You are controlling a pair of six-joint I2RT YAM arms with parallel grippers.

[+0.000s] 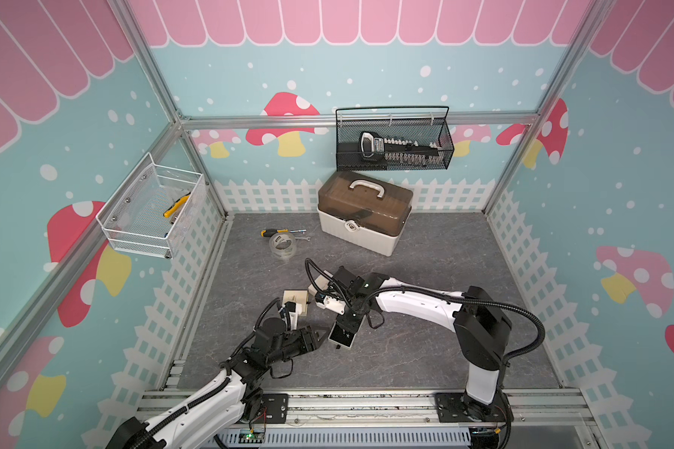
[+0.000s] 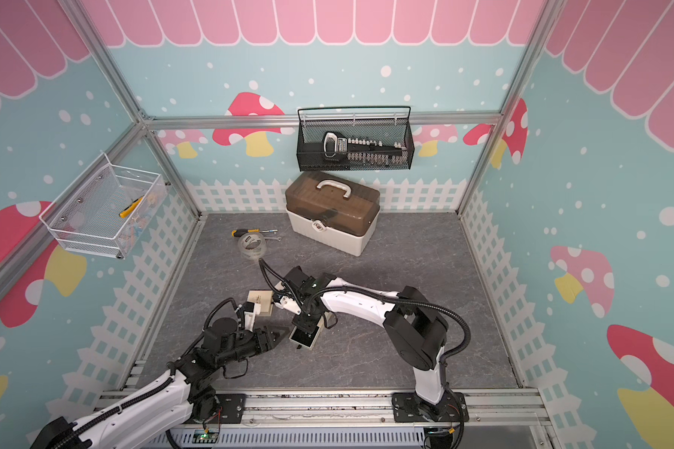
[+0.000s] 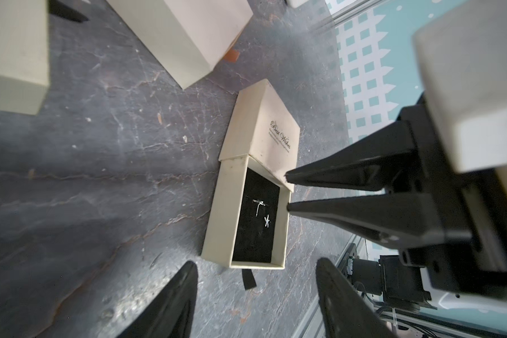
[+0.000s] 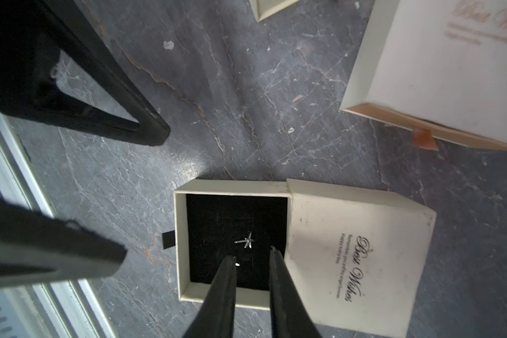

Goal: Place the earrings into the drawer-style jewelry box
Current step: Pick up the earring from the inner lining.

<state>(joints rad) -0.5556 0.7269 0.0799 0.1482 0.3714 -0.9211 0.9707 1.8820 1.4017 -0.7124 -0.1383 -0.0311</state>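
Item: cream drawer-style jewelry box [image 4: 360,222] on the grey surface [image 4: 246,87], its black-lined drawer [image 4: 179,243] pulled out.
Contents: both earrings [image 3: 266,221], loose inside.
Attending: right gripper [image 4: 253,255] over the drawer, tips slightly parted, holding nothing; left gripper [image 3: 256,269] spread wide, empty.
Step, as I judge it: release. Next: lift clear without snagging.
Lettering: "Best Wishes", black script.

Both arms, left [image 1: 215,412] and right [image 1: 417,307], have glossy white link shells joined by bulky matte black joint housings, and each stands on a black base plate [image 1: 446,404] fixed with small screws. Ribbed black cable conduit [image 1: 425,290] loops loosely along each arm, with thinner black wires hanging near the wrists. The fingers [image 4: 220,292] are matte black, long and tapering to narrow tips.
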